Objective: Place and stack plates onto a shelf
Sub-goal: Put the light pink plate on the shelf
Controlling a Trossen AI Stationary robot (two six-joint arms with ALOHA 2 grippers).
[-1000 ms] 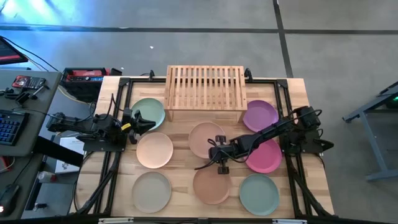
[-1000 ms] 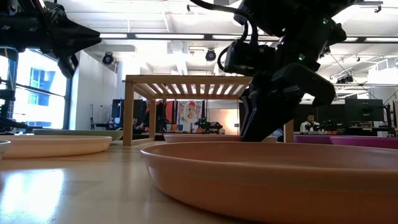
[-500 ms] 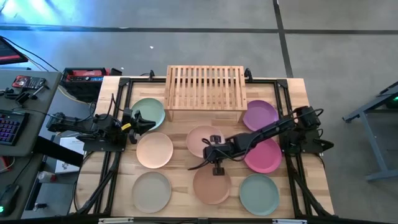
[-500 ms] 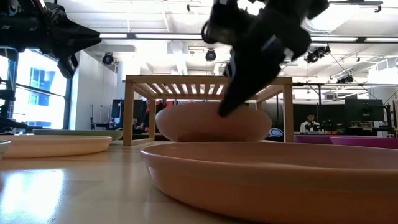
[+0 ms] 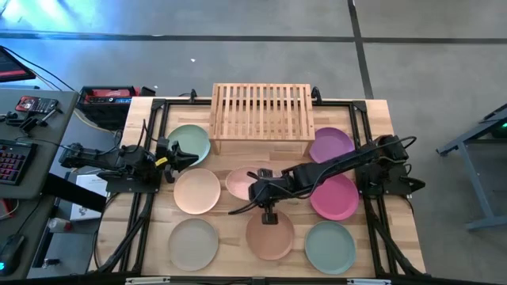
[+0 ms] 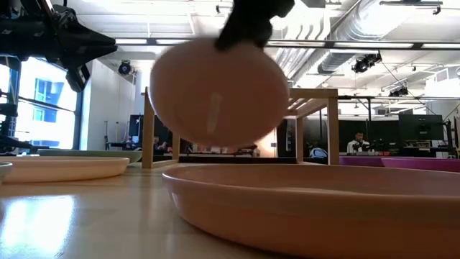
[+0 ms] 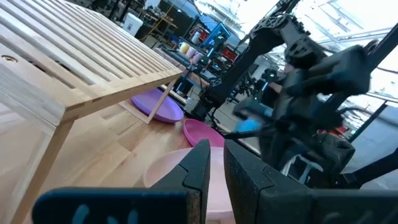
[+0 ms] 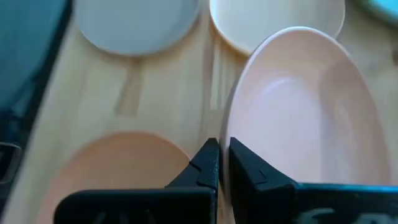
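- Right hand (image 5: 260, 192) is clamped on the rim of a pale pink plate (image 5: 240, 183); right wrist view shows both fingers pinched on its edge (image 8: 292, 118).
- Change: 1 s ago this plate lay flat on the surface just in front of the shelf, with the hand down at its near edge. Half a second ago it was tipped up. Now it is fully off the surface and steeply tilted, hanging well above the wood in the low view (image 6: 219, 90).
- The hand has also shifted toward the left side of the surface, so the plate now sits over mid-surface, just in front of the shelf (image 5: 261, 118) and near its left half.
- Shelf top carries no plates yet.
- Left hand (image 5: 181, 154) waits near the left edge, beside the green plate (image 5: 190, 139). Fingers look nearly together in the left wrist view, with nothing between them.
- The others lie flat on the surface: peach (image 5: 196, 191), beige (image 5: 192, 243), terracotta (image 5: 270, 235), grey-teal (image 5: 330, 246), magenta (image 5: 336, 198), purple (image 5: 332, 146).
- Read: pick is done and transfer is starting. Next the plate needs more height to clear the shelf's front rail, then levelling before release.
- Risk: rim-only pinch on a tilted plate, so it could swing or slip during the lift.
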